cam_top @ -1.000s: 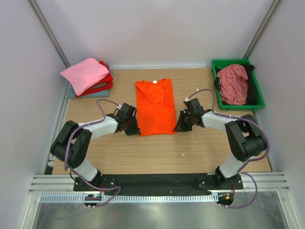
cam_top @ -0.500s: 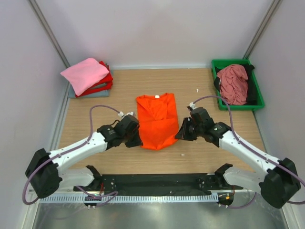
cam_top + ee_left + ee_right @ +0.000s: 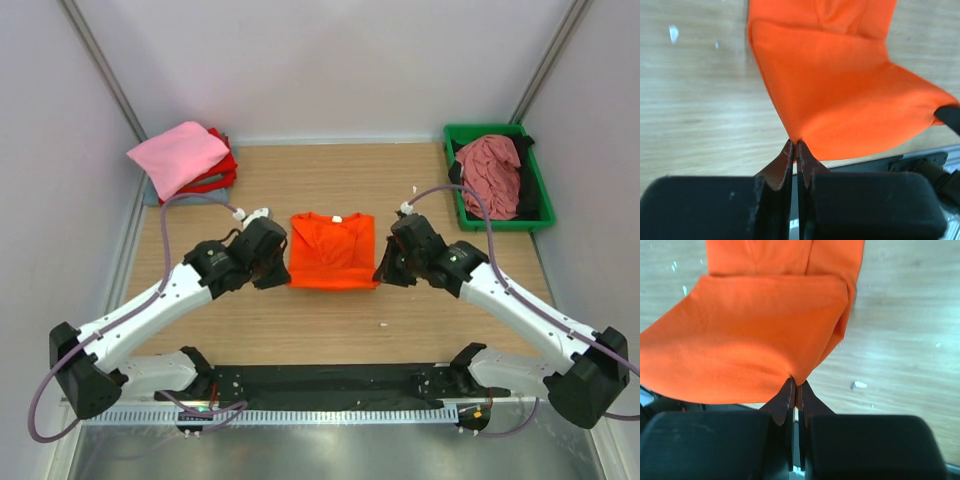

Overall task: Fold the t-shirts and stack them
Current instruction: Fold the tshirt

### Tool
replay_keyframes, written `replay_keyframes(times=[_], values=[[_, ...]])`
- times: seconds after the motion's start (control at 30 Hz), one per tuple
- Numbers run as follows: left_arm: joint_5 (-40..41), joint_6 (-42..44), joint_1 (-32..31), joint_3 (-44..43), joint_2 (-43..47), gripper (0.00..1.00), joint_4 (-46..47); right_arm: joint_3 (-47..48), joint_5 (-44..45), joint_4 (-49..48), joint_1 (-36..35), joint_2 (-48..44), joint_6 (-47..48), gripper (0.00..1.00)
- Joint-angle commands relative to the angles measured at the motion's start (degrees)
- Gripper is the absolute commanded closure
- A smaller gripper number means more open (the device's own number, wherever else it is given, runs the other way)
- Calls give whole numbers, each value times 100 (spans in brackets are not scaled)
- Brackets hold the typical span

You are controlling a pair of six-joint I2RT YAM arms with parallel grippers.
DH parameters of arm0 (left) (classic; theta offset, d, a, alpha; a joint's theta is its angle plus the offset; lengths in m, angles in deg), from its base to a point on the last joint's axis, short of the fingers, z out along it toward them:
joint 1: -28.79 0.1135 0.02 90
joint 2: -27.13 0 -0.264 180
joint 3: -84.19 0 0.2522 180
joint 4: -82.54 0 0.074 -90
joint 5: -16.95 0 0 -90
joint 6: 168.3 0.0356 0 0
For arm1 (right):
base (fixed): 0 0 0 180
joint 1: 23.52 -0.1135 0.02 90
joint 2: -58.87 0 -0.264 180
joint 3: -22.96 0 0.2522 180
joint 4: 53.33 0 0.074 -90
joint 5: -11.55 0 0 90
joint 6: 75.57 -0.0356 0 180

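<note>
- Top external view puts the orange t-shirt in the middle of the table, collar toward the far edge. Its hem half is lifted and doubled over toward the collar.
- Your left gripper has its jaws pressed together on the shirt's left hem corner. Only a small point of cloth sits between the tips.
- Your right gripper pinches the right hem corner the same way, and the cloth sags in a sheet between the two.
- Carry both corners toward the far edge at a matched height and pace, or the fold line will likely land skewed.
- Hold the corners just far enough apart to take the sag out (too much pull could drag the lower layer along the table).
- Bring the hem down onto the shoulders before you let go, since dropping it from height would probably leave a wrinkle.
- Watch the right side: the right wrist view shows a folded-in flap along that edge, and it may spring open.
- Once folded, the shirt belongs on the pile in the far left corner, where a pink t-shirt lies over a red t-shirt.
- The green tray in the far right corner holds a dusty rose t-shirt and a black t-shirt, neither yet folded.
</note>
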Motion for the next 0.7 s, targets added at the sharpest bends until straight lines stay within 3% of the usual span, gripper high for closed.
replay_keyframes(times=[0.0, 0.47, 0.57, 0.63, 0.67], values=[[312, 521, 284, -679, -471, 96, -330, 722, 656, 179, 123, 376, 302, 99], [-628, 1392, 1602, -2314, -2299, 97, -92, 1910, 93, -190, 1222, 2001, 1154, 99], [-830, 1620, 1954, -3007, -3011, 95, -93, 2577, -170, -199, 1511, 2853, 1436, 99], [-918, 1813, 2174, -3882, -3862, 91, -180, 3358, -389, -225, 1740, 3493, 1620, 98], [-971, 1840, 2428, -4289, -4274, 89, -520, 4222, -468, -138, 1950, 4297, 1699, 94]])
